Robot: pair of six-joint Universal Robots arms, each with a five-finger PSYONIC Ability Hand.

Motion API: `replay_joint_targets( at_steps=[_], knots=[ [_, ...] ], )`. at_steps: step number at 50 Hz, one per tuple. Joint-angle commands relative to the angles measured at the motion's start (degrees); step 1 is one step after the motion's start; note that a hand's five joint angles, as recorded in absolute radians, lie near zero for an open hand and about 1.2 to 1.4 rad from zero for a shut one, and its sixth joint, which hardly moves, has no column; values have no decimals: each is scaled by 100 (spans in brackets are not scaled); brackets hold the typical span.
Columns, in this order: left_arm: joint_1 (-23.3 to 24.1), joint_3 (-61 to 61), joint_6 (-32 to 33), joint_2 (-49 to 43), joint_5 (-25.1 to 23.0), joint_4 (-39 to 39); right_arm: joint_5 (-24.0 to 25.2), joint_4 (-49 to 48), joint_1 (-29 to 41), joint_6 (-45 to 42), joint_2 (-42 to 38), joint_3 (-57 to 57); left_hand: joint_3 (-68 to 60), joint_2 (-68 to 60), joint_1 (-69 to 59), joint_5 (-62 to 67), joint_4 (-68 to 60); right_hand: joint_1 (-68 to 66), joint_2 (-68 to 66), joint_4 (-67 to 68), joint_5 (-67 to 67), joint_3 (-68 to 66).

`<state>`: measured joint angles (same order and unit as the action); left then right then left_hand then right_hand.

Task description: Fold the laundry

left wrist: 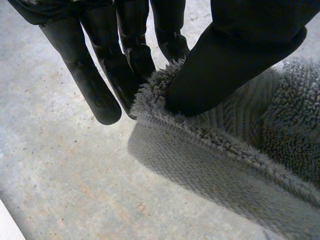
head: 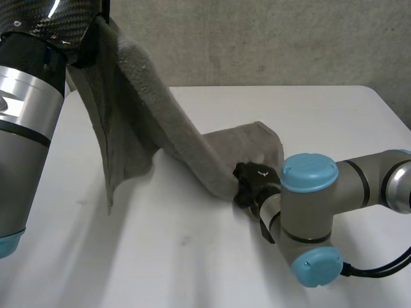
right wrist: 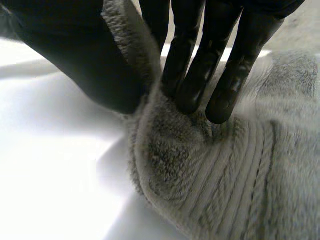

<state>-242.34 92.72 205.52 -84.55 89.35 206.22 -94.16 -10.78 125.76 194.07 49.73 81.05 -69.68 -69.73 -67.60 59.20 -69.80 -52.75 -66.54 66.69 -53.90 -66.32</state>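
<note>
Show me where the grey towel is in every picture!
Head view: grey towel hangs from the raised left arm down to the right hand.
Left wrist view: towel edge pinched in the left hand.
Right wrist view: towel pinched by the right hand.
Shared landmark: right hand.

Grey towel (head: 186, 144) stretched from raised left arm (head: 26, 115) down to right robot hand (head: 249, 183), low over white worktop (head: 192, 256).
</note>
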Motion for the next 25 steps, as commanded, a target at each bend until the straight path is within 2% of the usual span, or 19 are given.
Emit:
replay_joint_targets(
  at_steps=[1, 3, 6, 8, 9, 11, 12, 13, 14, 16, 17, 19, 20, 22, 25],
  knots=[
    [-103, 53, 6, -1, 13, 6, -357, -143, -298, 96, 582, -19, -1032, -1027, -1240, 1080, -1020, -2725, -1346, 1331, -1610, -1368],
    [-173, 97, 6, -1, 4, 6, -331, -266, -866, -175, 1317, 121, -1032, -1027, -1240, 1080, -1020, -2725, -1346, 1331, -1610, -1368],
    [-393, 202, 6, -9, -14, -2, -304, -302, -1115, -440, 1654, 148, -1032, -1027, -1240, 1080, -1020, -2725, -1346, 1331, -1610, -1368],
    [-637, 377, 6, -70, -49, 6, -182, -293, -1553, -1096, 2135, 139, -1032, -1027, -1240, 1080, -1020, -2725, -1346, 1331, -1610, -1368],
    [-639, 378, 6, -71, -49, 6, -181, -293, -1555, -1099, 2138, 139, -1032, -1027, -1240, 1080, -1020, -2725, -1346, 1331, -1610, -1368],
    [-901, 588, 6, -88, -58, 6, 168, -145, -1782, -2078, 2627, 17, -1032, -1027, -1240, 1080, -1020, -2725, -1346, 1331, -1610, -1368],
    [-902, 589, 6, -88, -58, 6, 170, -143, -1783, -2084, 2630, 16, -1032, -1027, -1240, 1080, -1020, -2725, -1346, 1331, -1610, -1368],
    [-1016, 685, -3, -115, -66, 6, 396, 91, -1801, -2675, 2900, -71, -1032, -1027, -1240, 1080, -1020, -2725, -1346, 1331, -1610, -1368],
    [-1017, 686, -3, -115, -67, 6, 399, 94, -1801, -2681, 2902, -72, -1032, -1027, -1240, 1080, -1020, -2725, -1346, 1331, -1610, -1368],
    [-1096, 887, 6, -211, -75, -29, 828, 776, -1801, -3915, 3314, -194, -1032, -1027, -1240, 1080, -1020, -2725, -1346, 1331, -1610, -1368],
    [-1096, 888, 6, -211, -75, -29, 829, 779, -1801, -3921, 3315, -195, -1032, -1027, -1240, 1080, -1020, -2725, -1346, 1331, -1610, -1368],
    [-1052, 1124, 15, -316, -93, -212, 961, 1558, -1774, -4848, 3447, -370, -1032, -1027, -1240, 1080, -1020, -2725, -1346, 1331, -1610, -1368],
    [-1052, 1125, 15, -317, -93, -213, 961, 1562, -1775, -4852, 3447, -371, -1032, -1027, -1240, 1080, -1020, -2725, -1346, 1331, -1610, -1368],
    [-1034, 1222, 15, -378, -146, -380, 996, 2428, -1766, -5438, 3448, -406, -1032, -1027, -1240, 1080, -1020, -2725, -1346, 1331, -1610, -1368],
    [-999, 1406, -3, -581, -339, -767, 1058, 2801, -1739, -5626, 3412, -388, -1032, -1027, -1240, 1080, -1020, -2725, -1346, 1331, -1610, -1368]
  ],
)
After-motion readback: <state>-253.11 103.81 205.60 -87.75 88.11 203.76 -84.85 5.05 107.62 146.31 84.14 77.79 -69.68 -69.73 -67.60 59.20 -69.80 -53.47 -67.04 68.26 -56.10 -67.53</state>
